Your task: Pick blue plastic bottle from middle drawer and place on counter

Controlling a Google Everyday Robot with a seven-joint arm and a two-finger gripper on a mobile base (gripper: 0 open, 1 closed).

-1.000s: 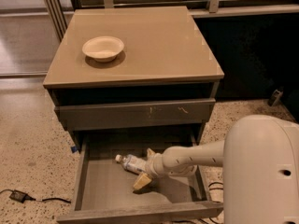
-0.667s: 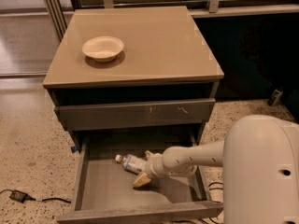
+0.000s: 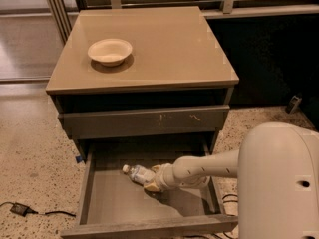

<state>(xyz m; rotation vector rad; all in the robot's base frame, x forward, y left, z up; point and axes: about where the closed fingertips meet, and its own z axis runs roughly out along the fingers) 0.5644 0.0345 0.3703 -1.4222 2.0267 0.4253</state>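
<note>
Fingers (image 3: 149,186) of the gripper (image 3: 151,179) are apparently closing around one blue plastic bottle (image 3: 138,173) inside one open middle drawer (image 3: 114,203).

I see the bench (image 3: 164,49) top in glossy tan-beige, with a cream-white bowl (image 3: 110,51) on it. The cabinet is grey-brown, and the upper drawer front (image 3: 144,121) carries a few pale scratch marks. The middle drawer (image 3: 114,203) has a plain grey floor. Down in it my tool (image 3: 153,183), tan at the tip, sits at the blue plastic bottle (image 3: 139,174), which is clear with a pale bluish-white label and white cap. The arm (image 3: 204,167) is off-white. The room floor (image 3: 30,153) is beige with dark speckles
</note>
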